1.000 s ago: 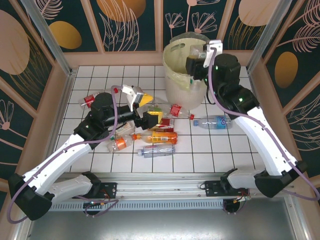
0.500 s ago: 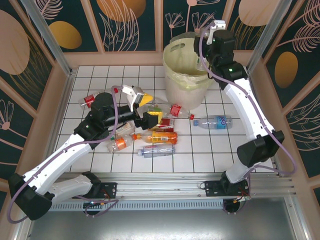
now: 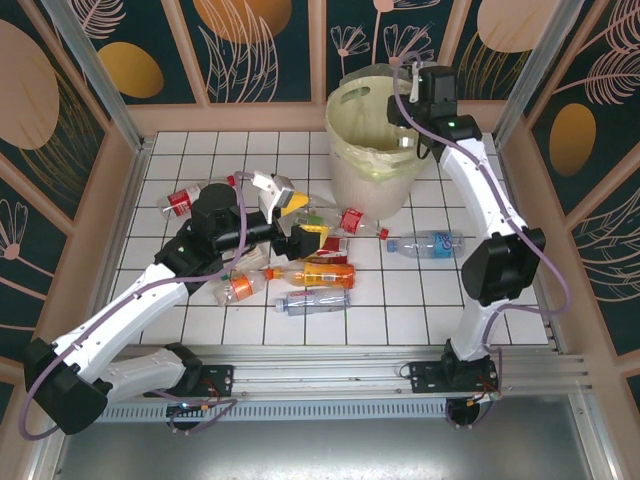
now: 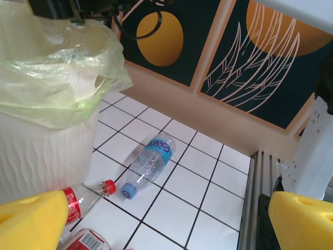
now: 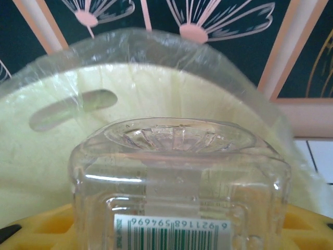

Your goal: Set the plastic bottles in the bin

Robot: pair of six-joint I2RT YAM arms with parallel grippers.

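R gripper (image 3: pixel 400 108), pads clamped on a clear bottle (image 5: pixel 179 177), hangs over the bin (image 3: pixel 350 170) opening w/ bottle long axis running across the fingers, base up; L gripper (image 3: pixel 300 218), jaws wide, sits nearer the loose bottles (image 3: pixel 320 272) at table (image 3: pixel 180 150) ctr.

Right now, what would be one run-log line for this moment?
left gripper: open, by bottle pile | right gripper: shut on clear bottle, above bin | release: not yet done

Top cam overhead, wrist cams nearer, all share bin (image 3: pixel 365 185).
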